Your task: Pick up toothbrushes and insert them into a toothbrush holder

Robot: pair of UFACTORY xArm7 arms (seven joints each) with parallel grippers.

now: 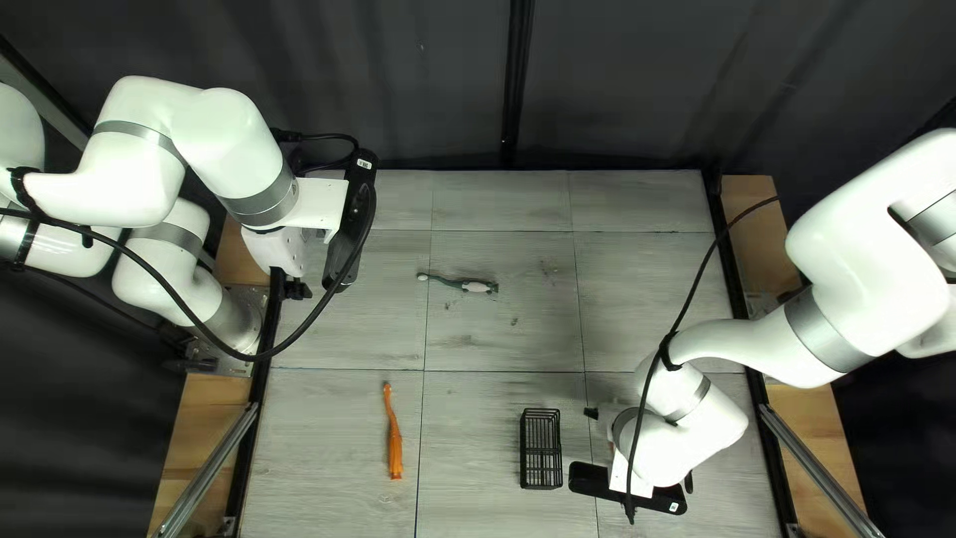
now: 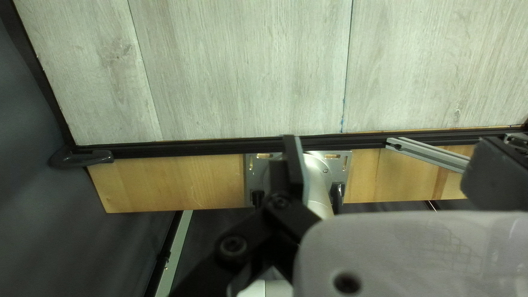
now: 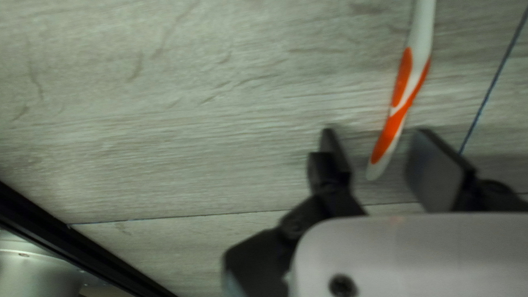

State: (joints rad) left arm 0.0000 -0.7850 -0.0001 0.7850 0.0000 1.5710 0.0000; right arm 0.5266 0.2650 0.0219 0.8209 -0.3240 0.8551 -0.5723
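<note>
Well, from where I'm standing, the right gripper [image 1: 592, 413] is down low by the near part of the table, its claw released. A white toothbrush with orange grips [image 3: 404, 104] lies below, its handle's end showing in the gap between the parted fingers, with neither of them closed on it. Near that gripper sits a black wire basket [image 1: 541, 450], the holder, upright on the pale wood-grain tabletop [image 1: 498, 339]. Well to its left lies a slim orange toothbrush [image 1: 394, 438], and farther back, a green toothbrush with a pale patch [image 1: 460, 284]. The left gripper [image 1: 293, 288] hangs over the table's left edge, released too, fingers spread wide with nothing between them.
</note>
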